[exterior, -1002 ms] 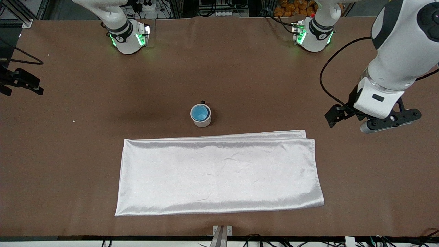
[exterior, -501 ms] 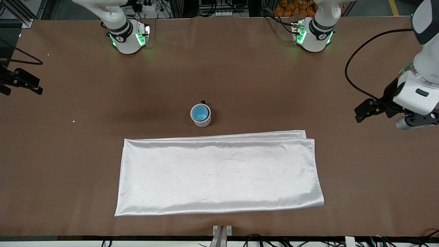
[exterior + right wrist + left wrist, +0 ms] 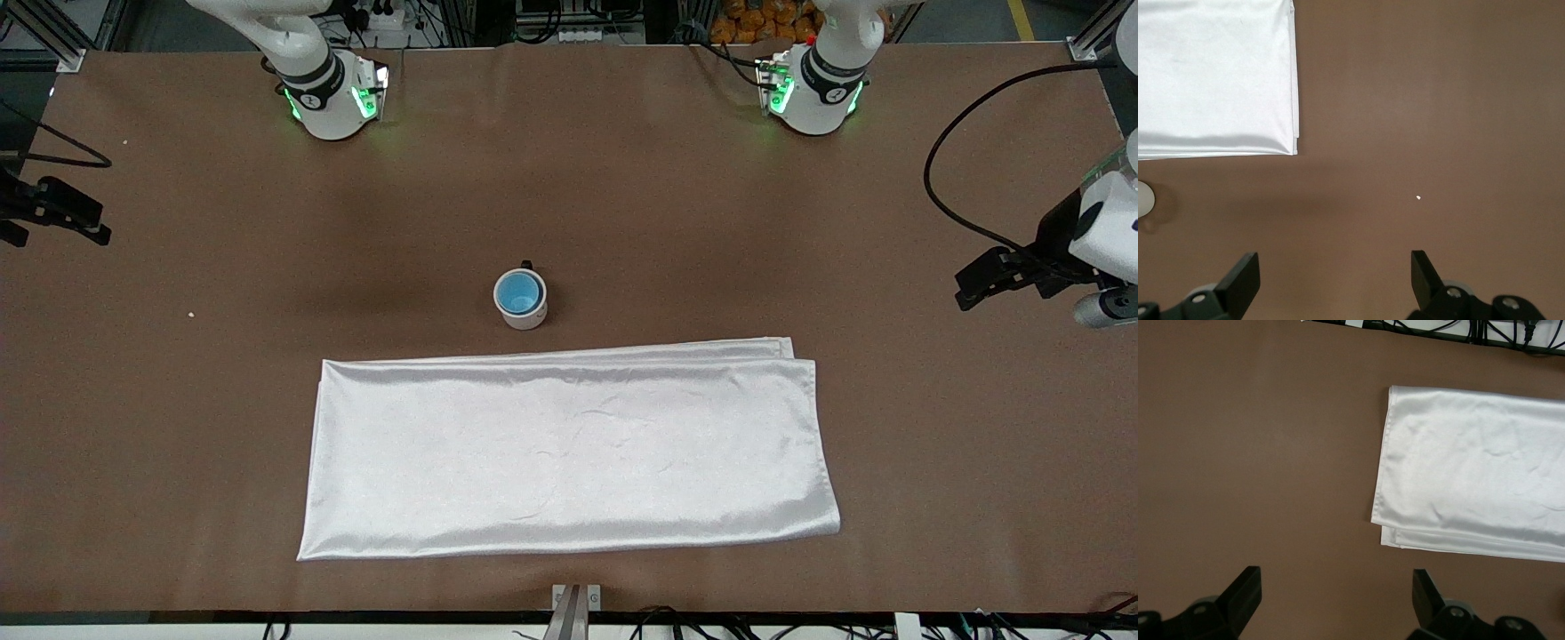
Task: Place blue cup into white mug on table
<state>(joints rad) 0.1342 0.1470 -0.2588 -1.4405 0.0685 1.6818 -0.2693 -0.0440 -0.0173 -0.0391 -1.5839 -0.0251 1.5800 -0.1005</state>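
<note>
Left gripper [image 3: 1338, 603]: up in the air over bare desk at the left arm's end, fingers [image 3: 1245, 590] spread wide, nothing between them.
Right gripper [image 3: 1335, 280]: over bare desk toward the right arm's end, fingers [image 3: 1241, 277] spread wide and empty; the front view and the right wrist view show it.
Desk [image 3: 178, 427]: wide brown surface; a tiny white speck [image 3: 1418, 198] lies on it near the right gripper.
White cloth [image 3: 569, 453]: shiny, folded flat on the desk; one end lies near the left gripper, its other end near the right gripper, both grippers clear of it.
White mug [image 3: 522, 313]: upright mid-desk, well apart from both grippers, just beside the cloth's edge on the side toward the arm bases, not touching it; black handle turned toward the bases.
Blue cup [image 3: 519, 293]: sitting inside the white mug, its light-blue inside showing within the mug's rim; well away from either gripper.
</note>
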